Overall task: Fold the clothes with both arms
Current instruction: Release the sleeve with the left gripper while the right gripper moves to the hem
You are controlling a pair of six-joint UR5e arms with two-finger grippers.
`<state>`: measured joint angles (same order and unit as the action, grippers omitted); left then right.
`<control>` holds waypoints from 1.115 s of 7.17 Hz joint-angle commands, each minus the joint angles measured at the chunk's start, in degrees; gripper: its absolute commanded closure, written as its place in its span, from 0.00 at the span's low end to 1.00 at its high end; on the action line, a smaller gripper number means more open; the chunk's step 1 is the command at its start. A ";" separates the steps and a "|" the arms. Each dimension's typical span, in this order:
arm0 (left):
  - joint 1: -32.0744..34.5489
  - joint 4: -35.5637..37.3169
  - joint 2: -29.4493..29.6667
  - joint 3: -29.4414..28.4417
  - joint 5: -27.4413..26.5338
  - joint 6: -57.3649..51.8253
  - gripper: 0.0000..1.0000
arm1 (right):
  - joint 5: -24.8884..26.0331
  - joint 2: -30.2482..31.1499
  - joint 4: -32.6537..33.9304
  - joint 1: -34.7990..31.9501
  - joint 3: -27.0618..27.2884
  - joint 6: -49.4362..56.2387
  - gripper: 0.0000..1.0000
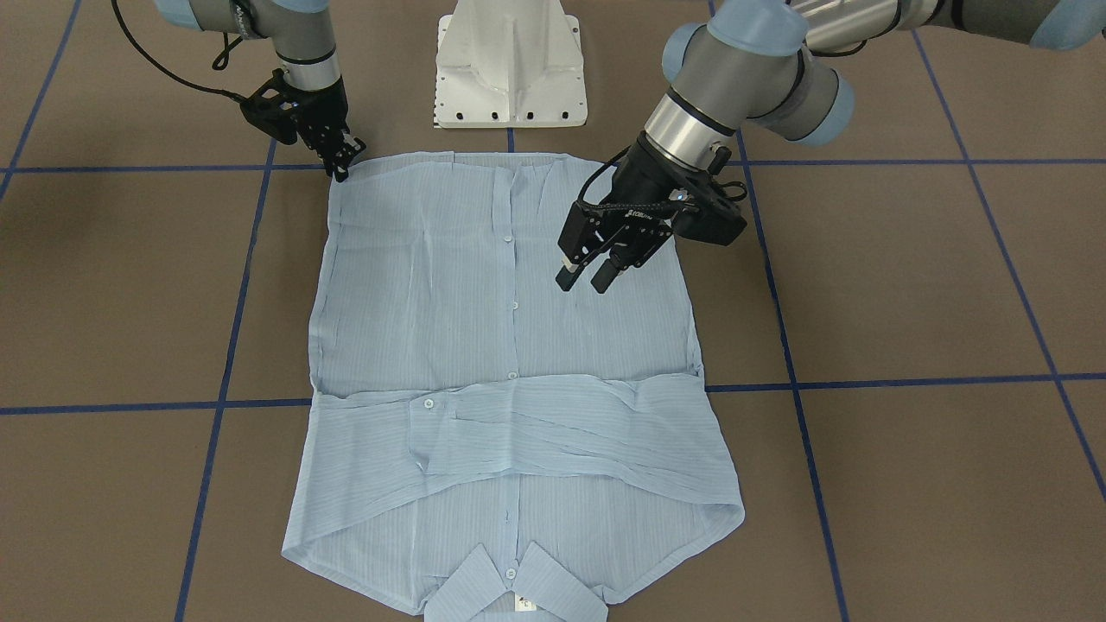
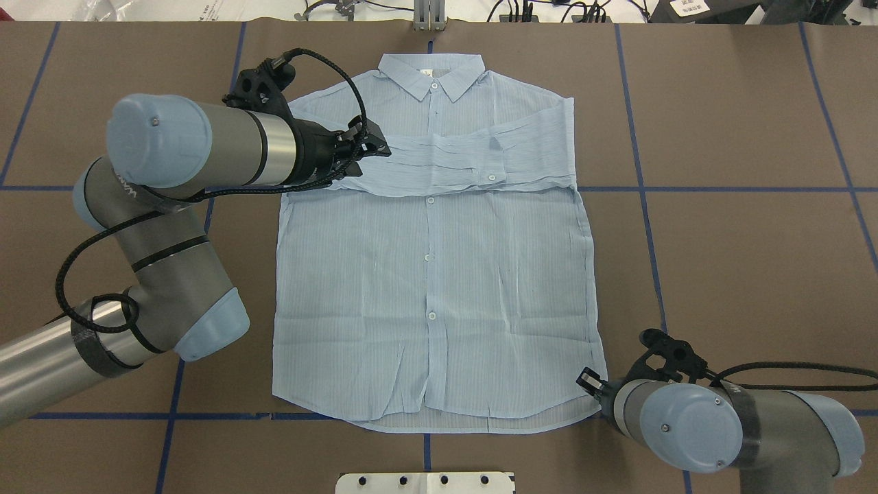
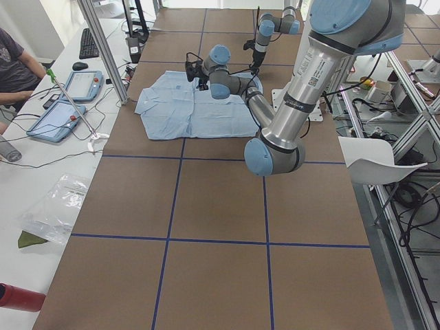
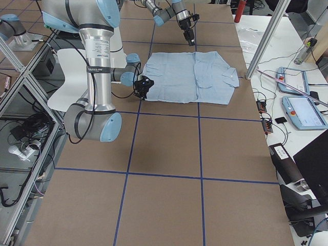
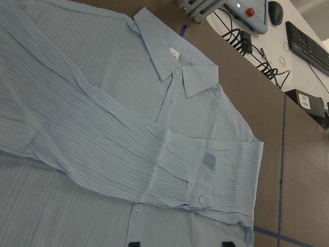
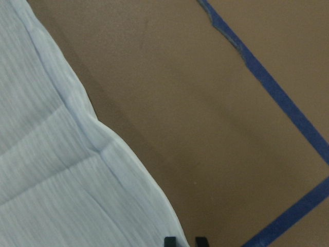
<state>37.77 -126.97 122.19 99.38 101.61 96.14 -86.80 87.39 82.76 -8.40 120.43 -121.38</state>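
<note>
The left arm [image 2: 171, 140] reaches in over the shirt's [image 2: 425, 288] edge on the robot's left side. The left gripper [image 1: 584, 279] hangs above the cloth, clear of it, near that edge and about level with the folded sleeves. Its fingers [image 5: 134, 243] are partly open with nothing between them, and the wrist view looks past them onto the sleeves and collar.

The shirt lies flat on the table [image 2: 720, 261], front up and buttoned, with a row of buttons [image 2: 431, 315] down its middle. Its collar [image 2: 433, 74] points away from the robot. Its hem [image 2: 439, 420] lies toward the white base [image 2: 425, 482], near it but apart. Both sleeves [image 2: 439, 161] are folded across the chest just below the collar, forming a band from one side edge to the other, with a buttoned cuff [image 2: 494, 165] just right of the button row. Light creases cross the lower body. A blue tape line [image 2: 720, 190] on the table meets the shirt's side at the band's lower edge.

The right arm [image 2: 693, 425] comes to the shirt's hem corner on the robot's right side. The right gripper [image 1: 344, 162] is down at that corner, its tips at the cloth's edge. In the wrist view its fingertips [image 6: 169, 241] stand close together with a narrow gap, and the hem's edge runs up to them. Whether they pinch the cloth I cannot tell.
</note>
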 commanded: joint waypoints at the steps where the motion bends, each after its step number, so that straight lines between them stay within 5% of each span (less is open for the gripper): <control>1: -0.15 0.75 -0.02 0.81 -0.01 0.01 0.38 | -0.21 0.23 -0.06 -0.21 0.85 0.00 1.00; 3: -6.26 14.30 -6.31 10.59 -1.40 0.10 0.39 | -0.47 0.41 0.03 -0.30 2.70 0.18 1.00; 5: -15.32 15.08 -22.28 20.92 -6.23 0.36 0.39 | -0.56 0.41 0.03 -0.30 4.02 0.18 1.00; 8: -27.36 15.43 -26.57 17.89 -10.03 8.41 0.39 | -0.47 0.41 0.03 -0.47 4.37 0.26 1.00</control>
<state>15.42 -111.64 96.78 119.03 92.39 100.63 -87.30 87.80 82.79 -8.80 124.63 -121.15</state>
